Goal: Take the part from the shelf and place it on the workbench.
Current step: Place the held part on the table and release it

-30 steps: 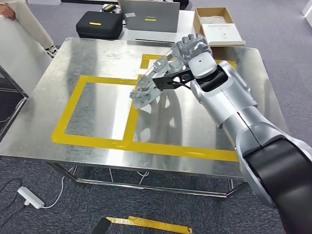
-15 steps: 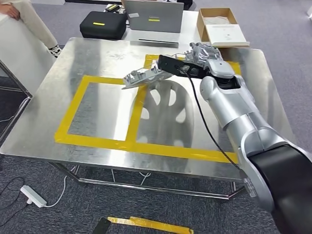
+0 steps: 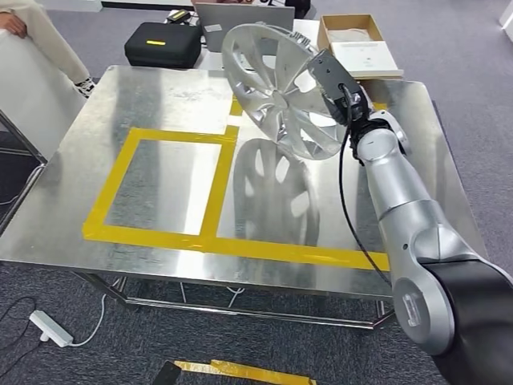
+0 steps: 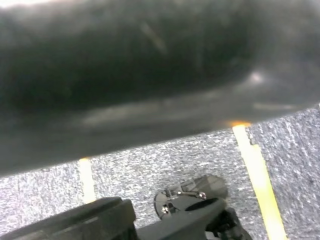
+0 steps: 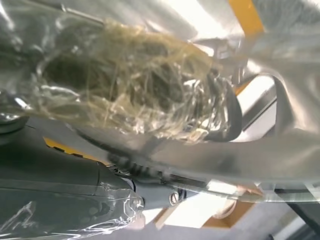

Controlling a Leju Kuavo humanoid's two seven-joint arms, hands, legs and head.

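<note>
The part is a silver spoked wheel cover (image 3: 275, 80). It hangs tilted above the far right of the steel workbench (image 3: 151, 96), its face turned toward me and its reflection on the metal below. My right hand (image 3: 340, 87) grips its rim on the right side, largely hidden behind the wrist camera. In the right wrist view the tape-wrapped hand (image 5: 124, 95) lies against the cover's grey rim (image 5: 271, 155). Dark fingers of my left hand (image 4: 181, 210) hang over grey carpet; how they lie is unclear.
Yellow tape (image 3: 163, 136) marks two rectangles on the workbench. Behind it stand a black case (image 3: 162, 42), a laptop (image 3: 242, 14) and an open cardboard box (image 3: 357, 44). A person (image 3: 36, 32) sits at the far left. A power strip (image 3: 50, 327) lies on the floor.
My right hand has turned and lifted the wheel cover from being seen nearly edge-on over the table to standing tilted with its face toward me.
</note>
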